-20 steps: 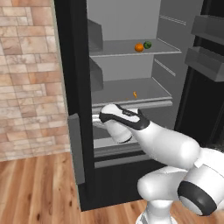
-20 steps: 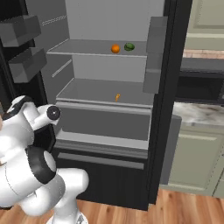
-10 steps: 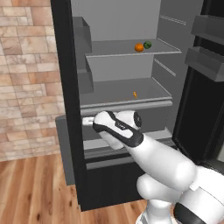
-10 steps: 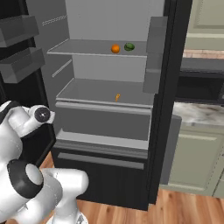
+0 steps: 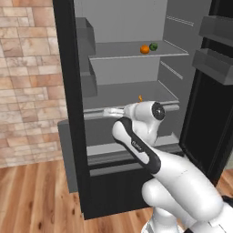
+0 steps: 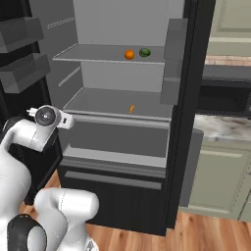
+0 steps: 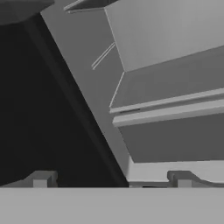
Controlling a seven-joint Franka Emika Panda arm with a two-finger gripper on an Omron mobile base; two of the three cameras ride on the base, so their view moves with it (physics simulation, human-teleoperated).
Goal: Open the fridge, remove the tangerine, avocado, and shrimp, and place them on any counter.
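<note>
While fridge (image 5: 73, 113) stands open, shrimp (image 6: 131, 109) lies upright, curved, hand (image 7: 111, 178) low.

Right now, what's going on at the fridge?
The fridge stands open, its light grey shelves on show. The tangerine and avocado sit side by side on the upper shelf, and the shrimp lies on the shelf below. The arm's hand is empty, fingers apart, held near the front edge of the shrimp's shelf and looking into the interior. Nothing has been taken out to the counter yet.
</note>
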